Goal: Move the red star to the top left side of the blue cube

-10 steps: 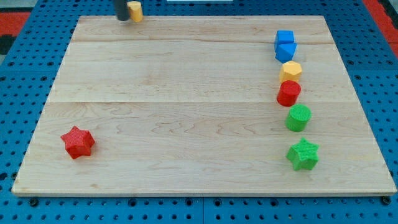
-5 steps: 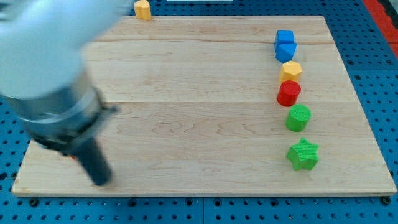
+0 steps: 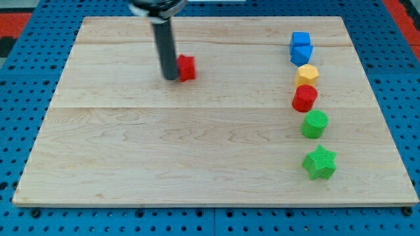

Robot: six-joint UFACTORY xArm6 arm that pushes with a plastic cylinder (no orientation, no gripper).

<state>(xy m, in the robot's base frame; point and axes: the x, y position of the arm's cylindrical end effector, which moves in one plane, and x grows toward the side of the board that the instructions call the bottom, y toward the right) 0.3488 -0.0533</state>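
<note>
The dark rod comes down from the upper left of the frame, and its tip (image 3: 170, 77) stands on the wooden board (image 3: 197, 151), touching the left side of the small red star block (image 3: 187, 67). There is no claw here to open or close; the rod only pushes. The red star lies directly to the right of the tip, in the upper middle part of the board. The blue cube block (image 3: 301, 48) is well apart, at the upper right, heading a column of another blue block, a yellow hexagon block (image 3: 306, 74), a red cylinder (image 3: 304, 98), a green cylinder (image 3: 315, 124) and a green star (image 3: 319, 162). Between star and cube the wood is open, so a push to the right and slightly up looks possible, though little room remains under the top edge.
</note>
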